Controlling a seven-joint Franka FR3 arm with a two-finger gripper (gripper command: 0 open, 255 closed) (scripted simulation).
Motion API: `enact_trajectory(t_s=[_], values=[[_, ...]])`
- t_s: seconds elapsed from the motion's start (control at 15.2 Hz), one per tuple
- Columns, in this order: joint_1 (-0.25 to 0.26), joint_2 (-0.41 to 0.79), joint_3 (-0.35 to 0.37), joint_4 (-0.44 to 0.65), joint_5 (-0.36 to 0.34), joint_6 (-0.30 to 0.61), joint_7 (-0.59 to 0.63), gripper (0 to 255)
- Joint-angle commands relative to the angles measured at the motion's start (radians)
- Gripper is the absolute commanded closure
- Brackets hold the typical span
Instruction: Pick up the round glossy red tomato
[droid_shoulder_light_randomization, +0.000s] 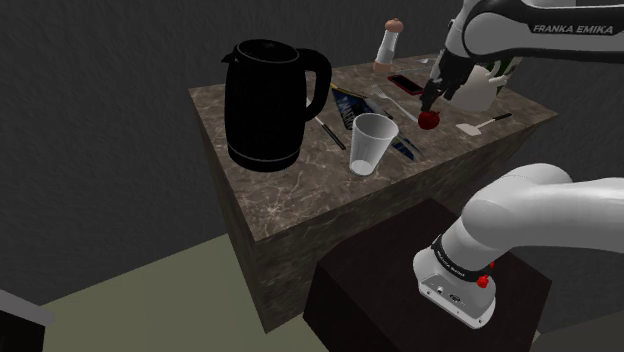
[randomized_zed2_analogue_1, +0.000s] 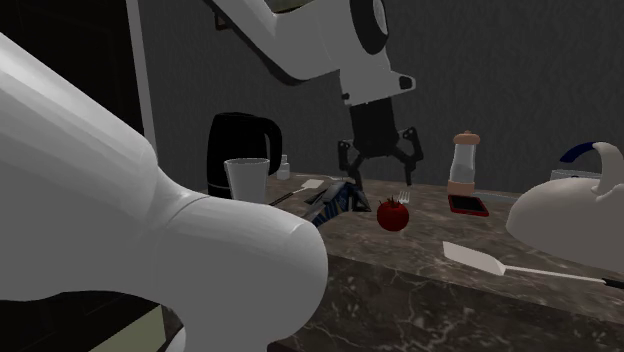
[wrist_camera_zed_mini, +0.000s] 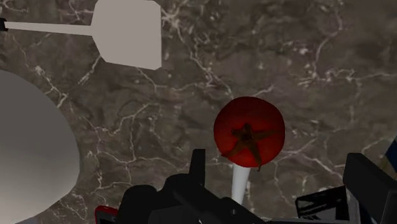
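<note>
A black two-finger gripper (randomized_zed2_analogue_1: 379, 178) hangs with its fingers spread wide apart, holding nothing. In the second exterior view it is at about 12 o'clock above a glossy red tomato (randomized_zed2_analogue_1: 393, 215), with clear air between them. The tomato rests stem-up on a dark veined marble countertop (randomized_zed2_analogue_1: 420, 290), and a white fork (wrist_camera_zed_mini: 240, 181) lies just beside it. From the tomato in that view, a red phone (randomized_zed2_analogue_1: 468, 206) lies at 3 o'clock and a white spatula (randomized_zed2_analogue_1: 475, 257) at 4 o'clock. In the shoulder view the tomato sits at 2 o'clock from a clear cup (droid_shoulder_light_randomization: 372, 145), with a black kettle (droid_shoulder_light_randomization: 265, 100) at the cup's 10 o'clock.
</note>
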Motion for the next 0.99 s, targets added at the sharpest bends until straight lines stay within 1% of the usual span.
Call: enact_trajectory(t_s=[0.0,0.46,0.59,0.66,0.92], values=[[-0.023,0.001,-0.026,-0.021,-0.038,0.044,-0.015,0],[-0.035,0.02,-0.048,-0.11,-0.07,0.151,0.008,0],[-0.035,0.02,-0.048,-0.11,-0.07,0.151,0.008,0],[-0.036,0.02,-0.049,-0.111,-0.07,0.152,0.007,255],[-0.036,0.018,-0.049,-0.111,-0.07,0.15,0.007,255]])
